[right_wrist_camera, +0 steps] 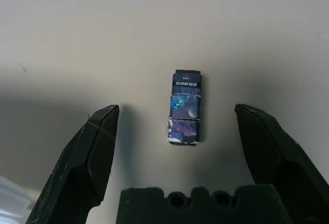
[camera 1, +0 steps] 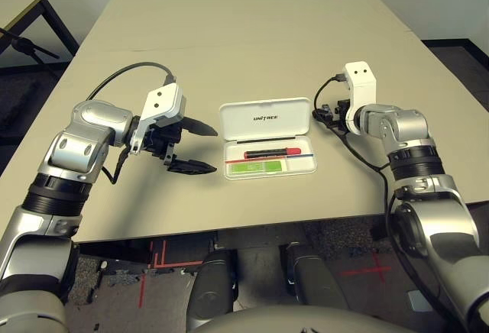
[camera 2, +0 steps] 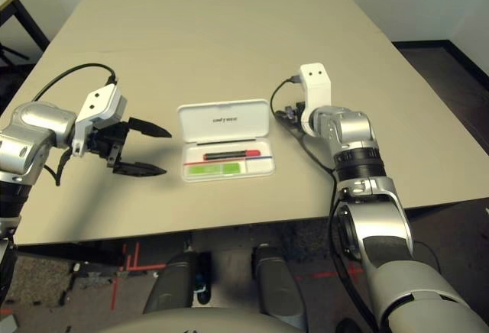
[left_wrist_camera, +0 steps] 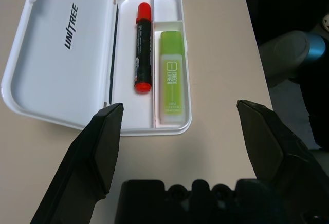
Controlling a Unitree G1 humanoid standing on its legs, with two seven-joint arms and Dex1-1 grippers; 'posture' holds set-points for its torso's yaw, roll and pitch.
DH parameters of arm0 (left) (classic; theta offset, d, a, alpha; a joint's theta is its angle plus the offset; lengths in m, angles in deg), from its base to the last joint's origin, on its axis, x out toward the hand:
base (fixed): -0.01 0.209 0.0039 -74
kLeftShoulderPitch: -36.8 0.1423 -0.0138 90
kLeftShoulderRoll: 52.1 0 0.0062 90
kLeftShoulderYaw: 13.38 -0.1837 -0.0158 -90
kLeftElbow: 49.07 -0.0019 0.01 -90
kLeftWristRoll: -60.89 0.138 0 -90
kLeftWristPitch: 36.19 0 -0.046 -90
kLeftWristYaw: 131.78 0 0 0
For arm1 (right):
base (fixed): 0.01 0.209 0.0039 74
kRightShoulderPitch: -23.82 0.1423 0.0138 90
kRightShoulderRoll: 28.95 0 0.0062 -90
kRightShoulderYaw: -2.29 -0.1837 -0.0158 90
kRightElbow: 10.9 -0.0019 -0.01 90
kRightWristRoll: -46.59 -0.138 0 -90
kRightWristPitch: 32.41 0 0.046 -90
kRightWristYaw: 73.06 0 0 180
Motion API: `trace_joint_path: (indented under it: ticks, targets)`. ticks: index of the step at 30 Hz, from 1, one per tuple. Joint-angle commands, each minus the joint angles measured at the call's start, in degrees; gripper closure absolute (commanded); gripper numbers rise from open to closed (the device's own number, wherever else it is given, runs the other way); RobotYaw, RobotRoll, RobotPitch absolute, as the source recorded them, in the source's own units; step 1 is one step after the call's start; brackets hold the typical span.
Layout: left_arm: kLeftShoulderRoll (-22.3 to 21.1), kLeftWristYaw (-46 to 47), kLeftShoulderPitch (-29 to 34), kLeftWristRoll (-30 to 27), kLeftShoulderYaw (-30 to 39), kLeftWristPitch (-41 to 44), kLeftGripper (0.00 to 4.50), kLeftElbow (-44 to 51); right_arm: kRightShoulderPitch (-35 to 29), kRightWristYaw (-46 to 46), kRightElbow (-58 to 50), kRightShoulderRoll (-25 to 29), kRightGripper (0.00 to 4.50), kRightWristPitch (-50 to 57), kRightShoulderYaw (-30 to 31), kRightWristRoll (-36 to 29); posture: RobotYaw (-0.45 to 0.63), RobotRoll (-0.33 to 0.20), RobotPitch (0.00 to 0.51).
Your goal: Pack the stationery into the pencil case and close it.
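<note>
The white pencil case (camera 1: 266, 119) lies open in the middle of the table, its lid flat with the logo up. In its tray (left_wrist_camera: 175, 129) lie the red marker (left_wrist_camera: 143, 49) and the light-green highlighter (left_wrist_camera: 171, 75), side by side in separate compartments. My left gripper (camera 1: 214, 148) is open just left of the case and points at it, holding nothing. My right gripper (camera 1: 325, 113) hovers right of the case, pointing down. In its wrist view it stands open (right_wrist_camera: 176, 110) above a small dark block (right_wrist_camera: 185, 108) with a printed top, which lies on the table between the fingers, untouched.
The beige table (camera 1: 252, 35) stretches far behind the case. Its front edge (camera 1: 229, 230) runs close below the case. A dark stand (camera 1: 23, 43) is off the table's back left. Black cables loop from both wrists.
</note>
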Motion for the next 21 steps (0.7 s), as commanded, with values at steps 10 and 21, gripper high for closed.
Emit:
trace_joint_path:
  ticks: [10,21]
  targets:
    - [-0.8,0.5,0.4,-0.7,1.0,0.9,0.0,0.8,2.4,1.6,8.8,-1.9,3.21,-4.7,-0.2,0.7,-0.03,0.0,0.101]
    - [-0.8,0.6,0.9,-0.9,1.2,0.9,0.0,0.8,0.1,-11.0,-4.6,8.1,4.16,1.9,4.9,0.6,-0.04,0.0,0.105]
